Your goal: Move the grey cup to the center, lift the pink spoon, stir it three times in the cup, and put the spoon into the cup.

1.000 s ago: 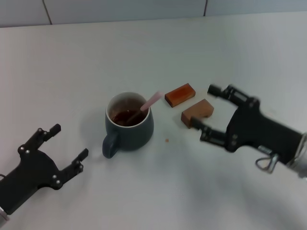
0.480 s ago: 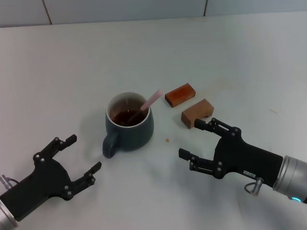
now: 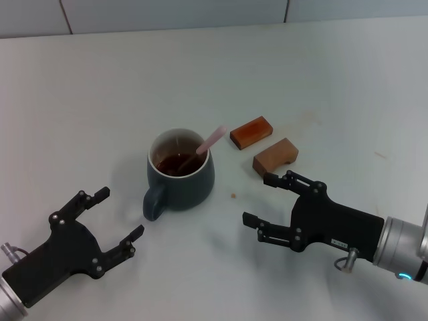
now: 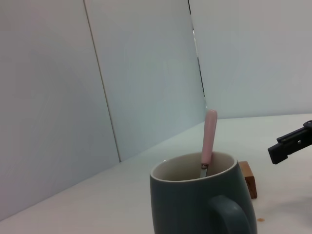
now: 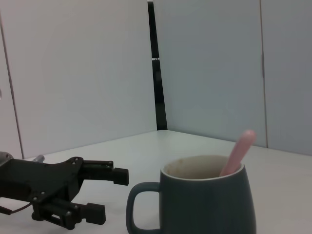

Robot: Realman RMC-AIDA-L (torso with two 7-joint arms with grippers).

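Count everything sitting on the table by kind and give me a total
Grey cup: 1
Pink spoon, standing in the cup: 1
Brown wooden blocks: 2
Total: 4

The grey cup (image 5: 207, 200) stands on the white worktop (image 5: 146, 151), its loop handle turned toward the left pincer (image 5: 100, 195). The pink spoon (image 5: 237, 152) leans inside the cup, its handle rising above the rim. The left pincer sits apart from the cup, fingers spread, holding nothing.
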